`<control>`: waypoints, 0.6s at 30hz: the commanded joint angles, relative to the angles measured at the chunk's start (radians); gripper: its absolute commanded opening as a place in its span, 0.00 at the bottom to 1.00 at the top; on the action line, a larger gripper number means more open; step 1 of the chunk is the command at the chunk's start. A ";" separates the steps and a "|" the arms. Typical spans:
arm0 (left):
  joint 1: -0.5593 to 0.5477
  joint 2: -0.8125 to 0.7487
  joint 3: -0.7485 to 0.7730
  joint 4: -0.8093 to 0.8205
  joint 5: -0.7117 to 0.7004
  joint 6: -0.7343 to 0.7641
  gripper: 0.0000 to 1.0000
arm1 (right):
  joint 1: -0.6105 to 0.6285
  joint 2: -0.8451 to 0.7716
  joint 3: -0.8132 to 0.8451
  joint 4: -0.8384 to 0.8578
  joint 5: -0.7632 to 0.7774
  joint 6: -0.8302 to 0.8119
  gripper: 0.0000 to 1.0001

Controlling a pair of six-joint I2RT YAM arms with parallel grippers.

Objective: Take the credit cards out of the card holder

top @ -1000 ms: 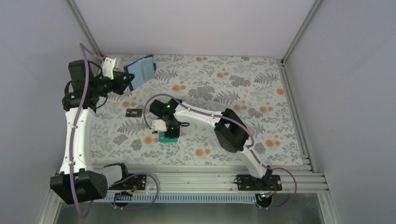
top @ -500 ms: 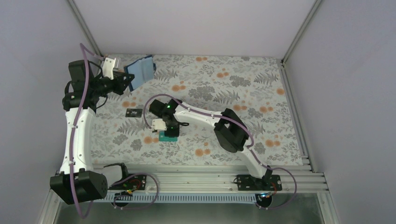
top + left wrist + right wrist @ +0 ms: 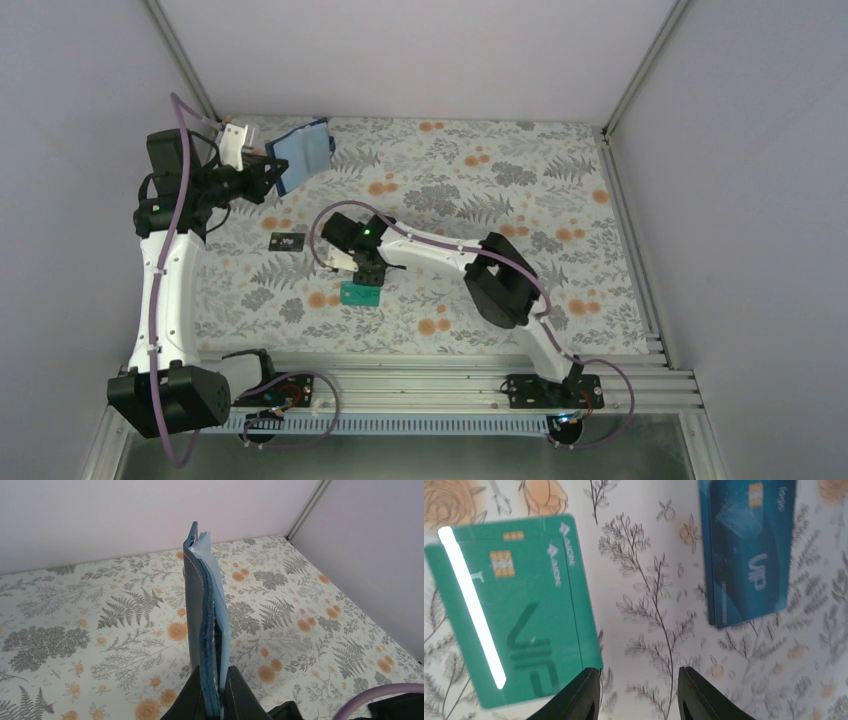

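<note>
The left gripper (image 3: pixel 276 166) sits at 10 o'clock on the table (image 3: pixel 500 180), as it did a second ago, its fingers clamped on the near edge of the holder (image 3: pixel 305 150). From the left wrist camera the holder (image 3: pixel 202 625) is seen edge-on. Its long axis runs straight out from the fingertips toward 12 o'clock, dark cover on the left and paler pockets on the right. I cannot tell whether any card remains tucked inside.

Next to the right, the dark card (image 3: pixel 287 241) lies flat on the table and has not shifted, with its long axis along 9 to 3.

The change is at the green cards (image 3: pixel 358 294). A second ago the right gripper (image 3: pixel 365 270) was low over them and hid most of them. Now the gripper has pulled back toward 12 o'clock and the cards lie in the open. In the right wrist view the fingers stand spread with nothing between them and only bare cloth showing in the gap. The two green cards lie flat at 9 o'clock, with their long axes roughly 11 to 5 and their chips at the far end.

Farthest right, the two blue cards lie flat at 2 o'clock, well apart from the green. Their long axes are near 12 to 6, chips far.

With at least five cards on the table, the job looks close to finished.
</note>
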 commanded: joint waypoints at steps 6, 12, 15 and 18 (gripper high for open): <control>0.007 -0.008 -0.026 0.042 0.245 0.014 0.02 | -0.065 -0.603 -0.397 0.474 -0.303 0.078 0.52; -0.020 -0.018 -0.004 -0.027 0.520 0.109 0.02 | -0.346 -0.845 -0.546 0.794 -0.615 0.376 0.71; -0.039 -0.018 0.013 -0.089 0.628 0.191 0.02 | -0.403 -0.886 -0.577 0.888 -0.694 0.483 0.81; -0.051 -0.009 0.036 -0.135 0.663 0.247 0.03 | -0.413 -0.883 -0.559 0.918 -0.742 0.528 0.90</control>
